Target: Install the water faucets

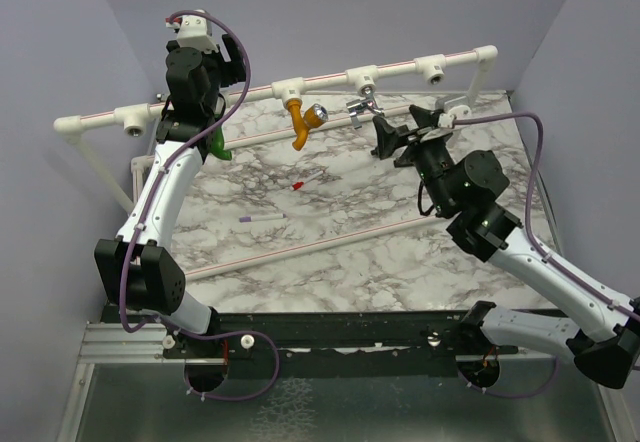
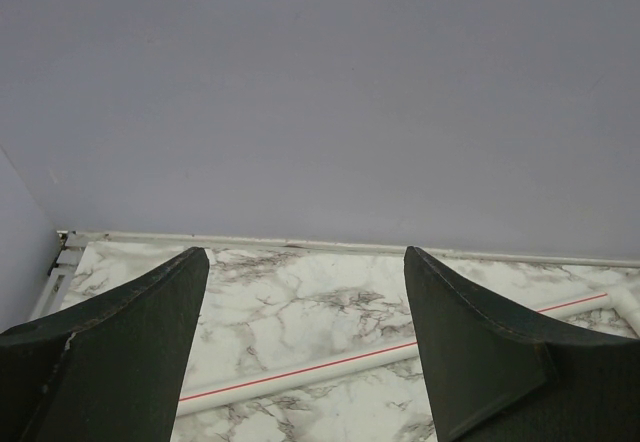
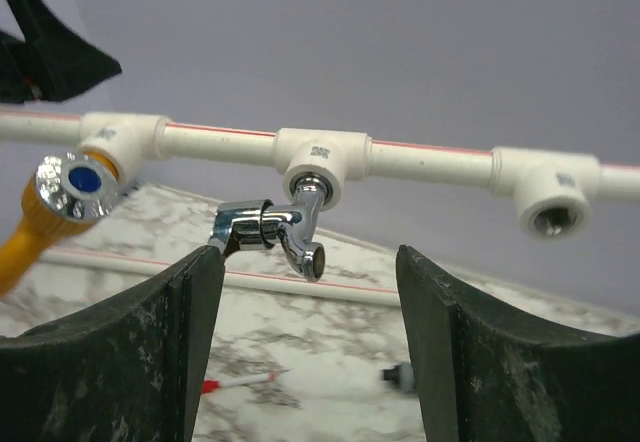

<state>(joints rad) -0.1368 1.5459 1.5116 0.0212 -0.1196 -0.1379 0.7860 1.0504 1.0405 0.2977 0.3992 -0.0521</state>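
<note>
- Marble-pattern table top [image 1: 400,252], white w/ grey veins, carries everything I see.
- Long white pipe [image 1: 330,242] w/ red stripe lies flat on it, diagonal, low-left to mid-right.
- 2nd white pipe [image 1: 270,135] lies nearer the back, also slanted.
- Red-tipped stick [image 1: 305,182] lies approx. mid-table, btwn the two pipes.
- Purple-tipped stick [image 1: 262,218] lies near it, closer to me, apart from the red one.
- Green faucet [image 1: 219,146] at rear-left under the arm; can't tell if it rests on the top.
</note>
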